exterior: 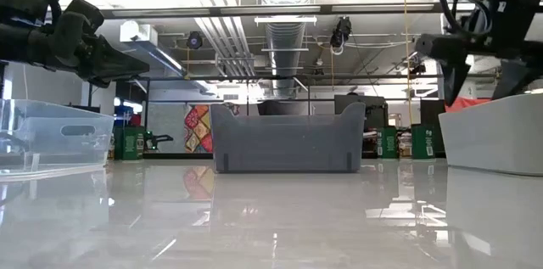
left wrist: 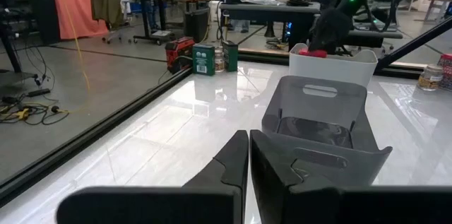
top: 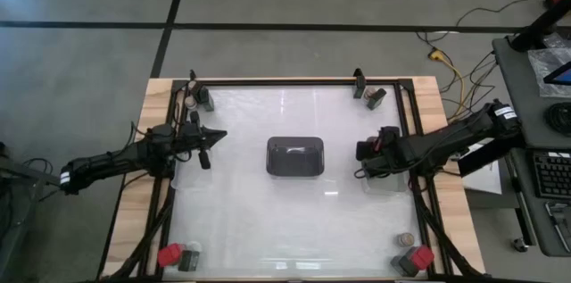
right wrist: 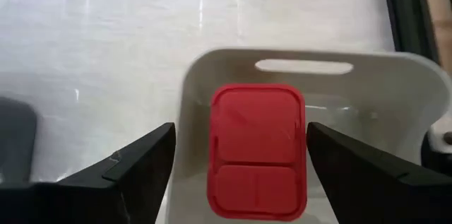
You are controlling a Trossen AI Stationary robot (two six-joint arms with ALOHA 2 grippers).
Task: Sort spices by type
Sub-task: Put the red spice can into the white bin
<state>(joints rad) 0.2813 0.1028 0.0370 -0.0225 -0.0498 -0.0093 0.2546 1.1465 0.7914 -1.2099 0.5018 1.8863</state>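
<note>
My right gripper (right wrist: 240, 146) is open and points down over a white tray (right wrist: 395, 83) by the table's right edge (top: 385, 178). A red spice block (right wrist: 258, 153) shows between its fingers, over the tray's inside. In the left wrist view the red block (left wrist: 318, 53) shows at the tray's rim height. My left gripper (left wrist: 248, 160) is shut and empty, hovering at the left side (top: 210, 137). Other spices stand in the corners: a jar and dark block (top: 198, 97), dark blocks (top: 371, 95), a red block (top: 168, 255), and a red block with a jar (top: 414, 254). My right gripper stands open on either side of the red block, from above. One fingertip (right wrist: 318, 139) lies right at the block's side edge (right wrist: 300, 139), and I cannot tell whether it touches. The other finger (right wrist: 152, 153) is clearly apart from the block.
A dark rectangular tray (top: 295, 156) sits at the table's middle. A clear tray (exterior: 51, 133) stands on the left side under my left arm. A black frame (top: 285, 81) runs round the glossy white tabletop. Open table lies between the trays.
</note>
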